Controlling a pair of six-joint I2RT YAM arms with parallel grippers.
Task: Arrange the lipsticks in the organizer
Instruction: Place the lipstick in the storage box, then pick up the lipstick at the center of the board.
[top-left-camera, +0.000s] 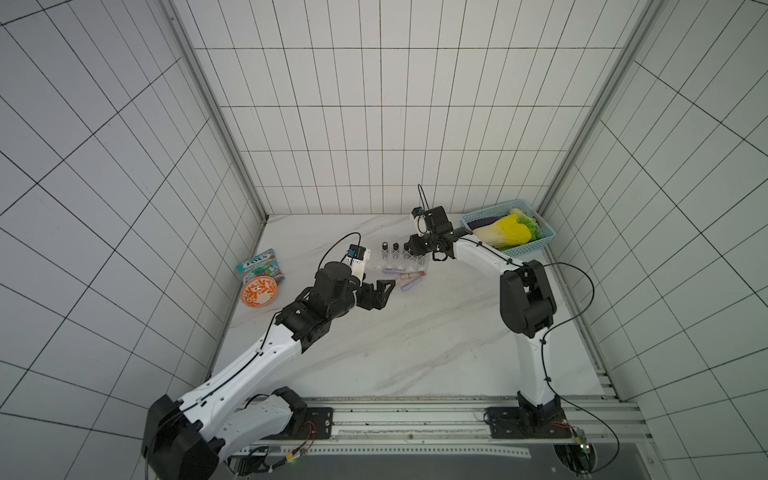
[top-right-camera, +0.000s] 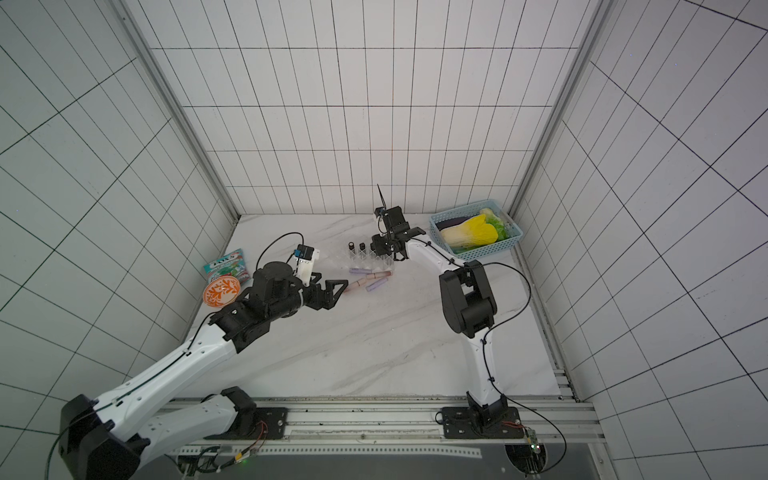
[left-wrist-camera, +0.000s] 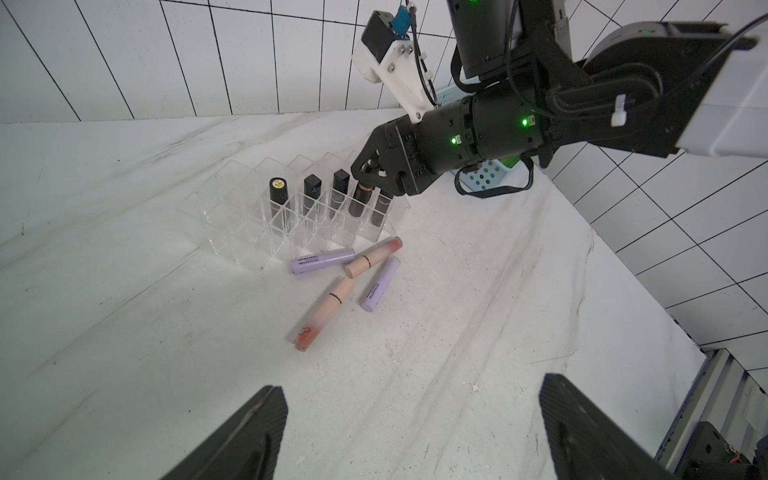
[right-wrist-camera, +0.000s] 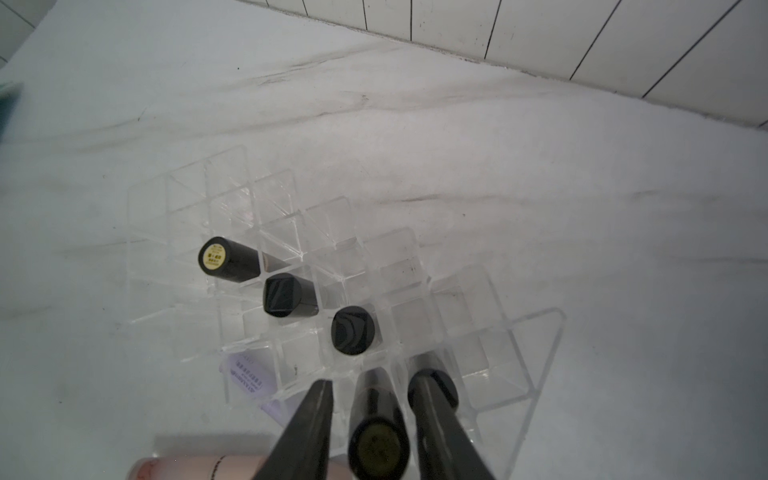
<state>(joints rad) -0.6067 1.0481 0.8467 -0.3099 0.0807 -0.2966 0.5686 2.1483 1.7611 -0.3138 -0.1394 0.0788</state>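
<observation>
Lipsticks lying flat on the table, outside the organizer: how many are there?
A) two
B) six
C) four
C: two lilac lipsticks and two pink lipsticks lie flat on the table beside the organizer.

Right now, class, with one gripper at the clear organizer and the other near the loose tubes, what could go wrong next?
1. The right gripper flanks a black lipstick standing in the organizer; lifting off crookedly could tip it or its neighbour.
2. The pink tubes and lilac tubes lie bunched; the wide-open left gripper may knock one rolling.
</observation>
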